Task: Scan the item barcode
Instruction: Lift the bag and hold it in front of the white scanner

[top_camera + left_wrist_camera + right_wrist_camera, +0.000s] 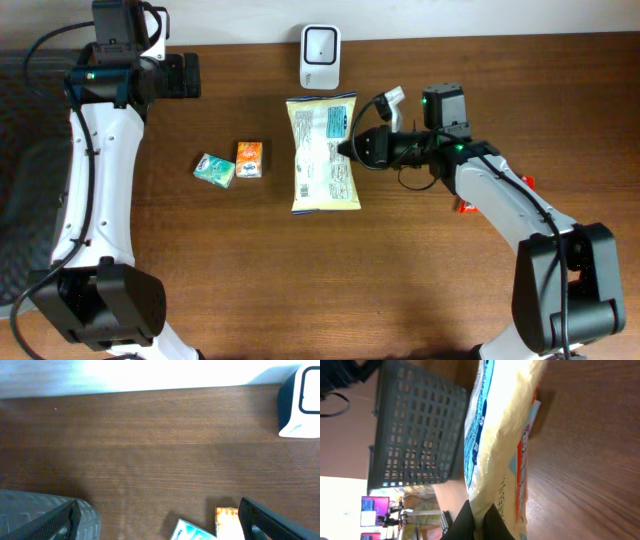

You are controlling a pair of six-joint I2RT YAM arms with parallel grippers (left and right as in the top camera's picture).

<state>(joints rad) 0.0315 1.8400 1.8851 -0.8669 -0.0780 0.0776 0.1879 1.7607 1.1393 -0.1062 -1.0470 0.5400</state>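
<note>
Right gripper (pixel 347 147): clamped tight on the right-hand edge of the snack bag (pixel 323 152), with the thin rim of the bag pinched between its two dark fingers (pixel 470 521).
Snack bag: held up above the middle of the worktop (pixel 420 280). It is yellow with blue at the far end, and that end points toward the scanner (pixel 320 42).
Left gripper (pixel 188 75): jaws spread as wide as they go and holding nothing. It hangs over the far left part of the worktop, well apart from the bag.
Scanner: a white unit with a dark window, standing at the back edge of the worktop just beyond the bag.
Small boxes: a teal box (pixel 214 169) and an orange box (pixel 249 159) sit just beside each other, left of the bag.
Worktop and room: dark brown wood grain with a pale wall along the back.
Right wrist view only: a black mesh basket (pixel 415 430) stands beyond the bag. Bright, blurred clutter lies farther off.
Left wrist view only: the scanner's side shows at the right edge. Corners of both small boxes show along the bottom edge, between the open fingers (pixel 265 520).
Overhead view only: something red (pixel 466 207) is mostly hidden under the right arm.
</note>
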